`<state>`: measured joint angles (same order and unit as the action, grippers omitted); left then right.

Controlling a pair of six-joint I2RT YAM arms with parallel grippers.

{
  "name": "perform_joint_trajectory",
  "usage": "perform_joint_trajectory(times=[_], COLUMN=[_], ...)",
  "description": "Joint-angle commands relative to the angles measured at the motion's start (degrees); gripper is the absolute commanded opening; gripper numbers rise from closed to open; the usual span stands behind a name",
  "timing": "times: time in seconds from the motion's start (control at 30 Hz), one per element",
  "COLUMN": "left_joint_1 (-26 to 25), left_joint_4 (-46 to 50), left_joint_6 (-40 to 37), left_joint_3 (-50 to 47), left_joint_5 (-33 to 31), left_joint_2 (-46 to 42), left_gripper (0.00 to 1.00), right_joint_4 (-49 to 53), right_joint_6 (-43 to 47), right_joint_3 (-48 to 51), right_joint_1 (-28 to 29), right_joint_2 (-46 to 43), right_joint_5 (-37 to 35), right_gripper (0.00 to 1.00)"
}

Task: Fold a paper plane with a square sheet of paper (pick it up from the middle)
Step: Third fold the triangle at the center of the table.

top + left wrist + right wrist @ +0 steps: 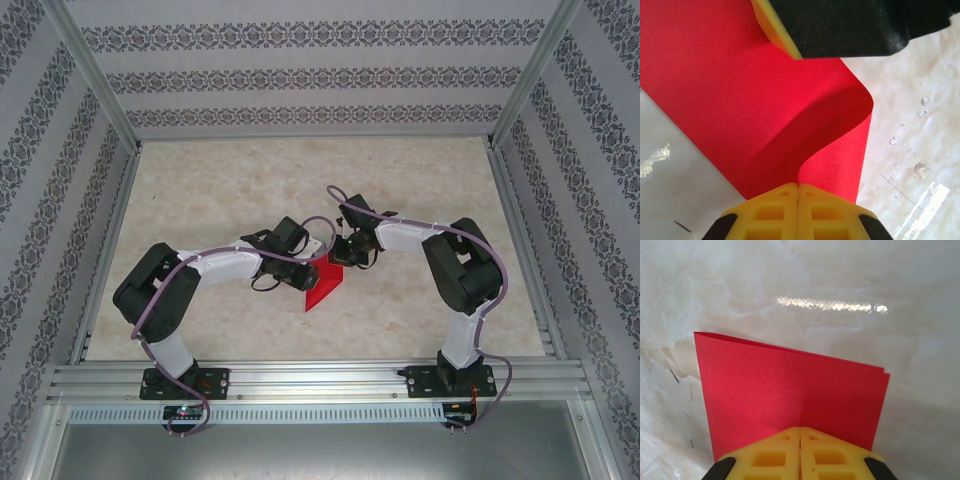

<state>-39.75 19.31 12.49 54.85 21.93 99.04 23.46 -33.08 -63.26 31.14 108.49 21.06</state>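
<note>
- Left gripper — yellow fingers pressed together, clamped on the near edge of the red sheet.
- Right gripper — fingers closed too, pinching the same sheet at its near edge.
- Right wrist view: sheet is doubled over. Two layers show along the far edge, slightly offset at the right corner.
- Left wrist view: sheet not flat; it bows in a soft curve just right of the fingers. The right gripper's yellow pad sits over its far part, at the top.
- Top view: sheet lies mid-table between the two grippers, which nearly meet over it. A red corner pokes toward the arm bases.
- Table is pale and marble-patterned.
</note>
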Motion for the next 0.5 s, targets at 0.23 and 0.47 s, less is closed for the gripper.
perform_joint_trajectory(times=[0.23,0.47], left_joint_1=[0.7,0.7], left_joint_4=[1.1,0.9], left_joint_6=[0.1,0.7], left_joint_3=[0.4,-0.7], left_joint_5=[-1.6,-3.0], left_joint_2=[0.7,-0.1], left_gripper=[0.02,0.02], right_joint_4=[-0.7,-1.6], right_joint_6=[-0.7,-1.2], right_joint_3=[0.5,1.2], right_joint_1=[-0.1,-0.1], right_joint_2=[1.2,1.3], right_joint_5=[-0.5,-0.4], right_gripper=[0.09,0.09])
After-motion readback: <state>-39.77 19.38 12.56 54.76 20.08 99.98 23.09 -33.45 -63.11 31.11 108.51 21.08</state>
